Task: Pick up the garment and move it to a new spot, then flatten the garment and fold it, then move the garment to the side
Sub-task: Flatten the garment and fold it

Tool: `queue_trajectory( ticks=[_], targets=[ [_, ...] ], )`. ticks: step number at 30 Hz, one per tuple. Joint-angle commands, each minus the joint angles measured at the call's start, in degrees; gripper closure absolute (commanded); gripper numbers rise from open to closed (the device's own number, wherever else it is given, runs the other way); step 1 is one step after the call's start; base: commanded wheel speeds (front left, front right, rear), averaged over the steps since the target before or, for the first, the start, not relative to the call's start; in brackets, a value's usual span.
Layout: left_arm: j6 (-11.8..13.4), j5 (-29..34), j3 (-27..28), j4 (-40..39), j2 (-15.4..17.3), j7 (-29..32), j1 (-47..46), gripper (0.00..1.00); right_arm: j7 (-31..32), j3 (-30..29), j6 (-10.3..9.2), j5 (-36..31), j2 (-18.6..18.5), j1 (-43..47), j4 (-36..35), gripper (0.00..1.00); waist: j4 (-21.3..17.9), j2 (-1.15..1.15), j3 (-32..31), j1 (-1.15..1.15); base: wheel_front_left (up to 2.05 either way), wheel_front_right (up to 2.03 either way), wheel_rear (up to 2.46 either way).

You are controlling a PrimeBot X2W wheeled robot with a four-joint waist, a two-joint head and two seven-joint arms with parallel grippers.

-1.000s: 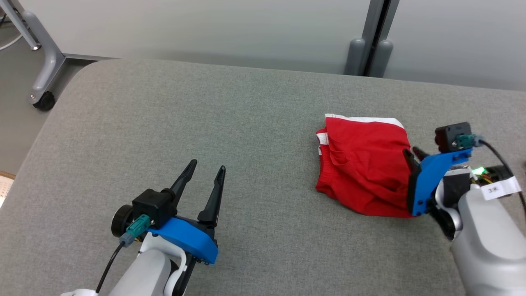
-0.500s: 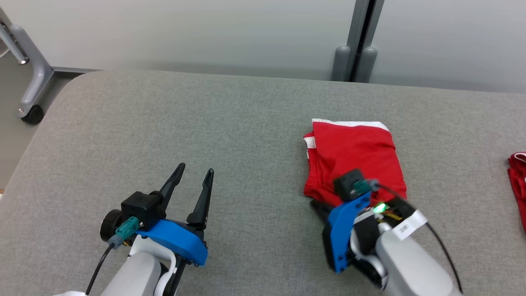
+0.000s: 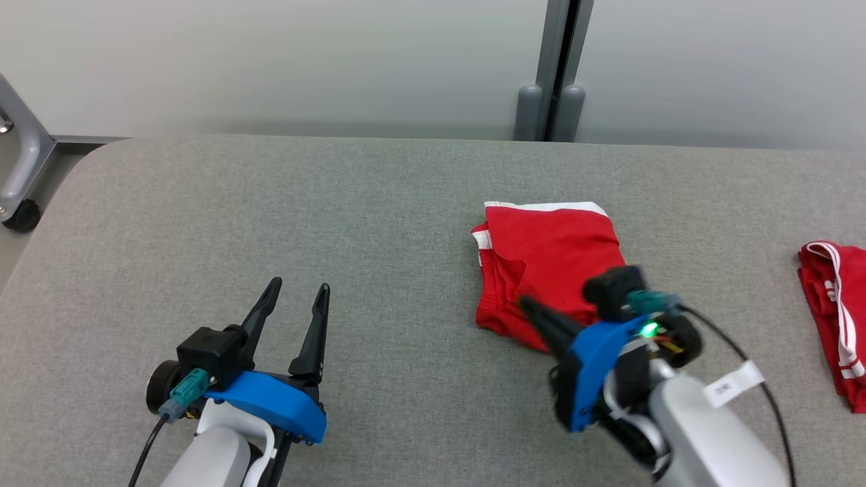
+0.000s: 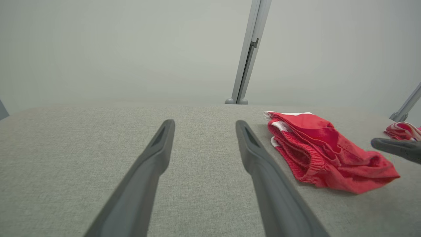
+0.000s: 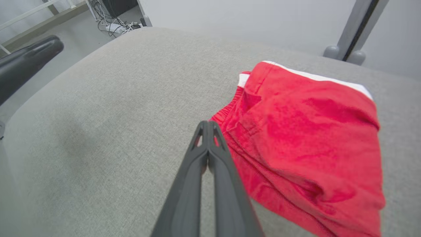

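The garment [image 3: 548, 260] is a folded red piece with white trim, lying flat on the grey table [image 3: 270, 203] right of centre. It also appears in the left wrist view [image 4: 322, 151] and the right wrist view [image 5: 306, 131]. My right gripper [image 3: 524, 306] hovers at the garment's near-left edge, its jaws pressed together with nothing between them [image 5: 207, 124]. One of its fingers [image 4: 394, 148] pokes in from the right of the left wrist view. Far to the left, my left gripper [image 3: 299, 285] is open and empty over bare table [image 4: 204, 124].
A second red garment with white stripes [image 3: 832, 311] lies at the table's right edge. A grey post [image 3: 551, 101] stands behind the table's far edge. A frame leg with a caster [image 3: 20, 216] is on the floor at far left.
The head camera has turned right. My right gripper has shut and swung from the garment's right edge round to its near-left side. The left gripper stays open.
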Motion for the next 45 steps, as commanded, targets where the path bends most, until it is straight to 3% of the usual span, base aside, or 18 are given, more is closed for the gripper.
queue_trajectory(
  ticks=[1,8,11,15,19,22,28,29,34,35,36,37,40,45],
  targets=[
    [0.1,-0.3,0.2,-0.3,0.1,-0.2,1.0,0.0,-0.1,-1.5,0.04,-1.0,-0.6,1.3,-0.5,1.0,-0.1,0.0,-0.1,0.0,0.0,0.0,0.0],
    [-0.4,-0.2,-0.9,-1.0,0.0,0.1,-0.4,0.0,-2.9,-16.0,0.04,-8.3,-1.2,-1.0,2.2,1.0,1.6,0.0,0.7,0.0,0.0,0.0,0.0],
    [-0.4,0.3,-1.2,-1.2,0.1,0.2,-1.4,0.0,-4.8,-19.5,0.04,-9.2,0.8,-2.9,7.1,1.0,2.6,0.0,1.8,0.0,0.0,0.0,0.0],
    [-0.2,0.5,-1.1,-1.4,0.2,0.0,-2.4,0.0,-8.9,-19.8,0.04,-10.4,2.7,-6.5,13.9,1.0,3.2,0.0,3.4,0.0,0.0,0.0,0.0],
    [-0.1,0.6,-1.2,-1.3,0.3,-0.1,-3.1,0.0,-11.9,-17.1,0.04,-10.9,4.0,-8.6,20.8,1.0,3.7,0.0,4.0,0.0,0.0,0.0,0.0],
    [-0.2,0.7,-1.3,-0.9,0.3,-0.2,-3.2,0.0,-13.3,-11.5,0.04,-8.2,4.3,-8.9,23.9,1.0,4.0,0.0,3.8,0.0,0.0,0.0,0.0],
    [-0.1,0.3,-0.9,-0.6,0.6,-0.3,-2.5,0.0,-11.7,3.3,0.04,3.1,4.1,-6.5,22.8,1.0,3.3,0.0,3.2,0.0,0.0,0.0,0.0],
    [0.0,0.0,-0.7,-0.6,0.8,-0.3,-1.9,0.0,-10.5,7.9,0.04,6.6,4.1,-6.2,22.1,1.0,2.5,0.0,2.9,0.0,0.0,0.0,0.0],
    [0.8,-0.3,-0.1,-1.0,1.5,-0.5,-0.9,0.0,-14.3,9.1,0.04,10.3,4.1,-7.5,19.2,1.0,0.3,0.0,1.9,0.0,0.0,0.0,0.0],
    [1.1,-0.4,0.3,-1.1,1.6,-0.5,-0.5,0.0,-15.6,8.4,0.04,10.4,4.1,-7.5,18.2,0.78,-0.1,0.0,1.5,0.0,0.0,0.0,0.0],
    [1.3,-0.5,0.7,-1.3,1.7,-0.5,-0.2,0.0,-16.9,7.4,0.04,10.5,4.1,-7.4,17.3,0.15,-0.6,0.0,1.2,0.0,0.0,0.0,0.0],
    [1.5,-0.5,1.0,-1.4,1.7,-0.5,0.1,0.0,-18.0,6.3,0.04,10.0,3.9,-7.2,16.5,0.0,-1.0,0.0,0.9,0.0,0.0,0.0,0.0],
    [2.4,-1.0,2.6,-2.1,2.3,-0.6,1.6,0.0,-20.8,0.1,0.04,7.8,2.3,-4.9,11.8,0.0,-2.8,0.0,-0.3,0.0,0.0,0.0,0.0],
    [3.2,-1.4,4.4,-3.0,3.2,-0.6,3.7,0.0,-20.0,-9.8,0.04,1.6,0.7,0.5,4.6,0.0,-4.8,0.0,-1.4,0.0,0.0,0.0,0.0]
  ],
)
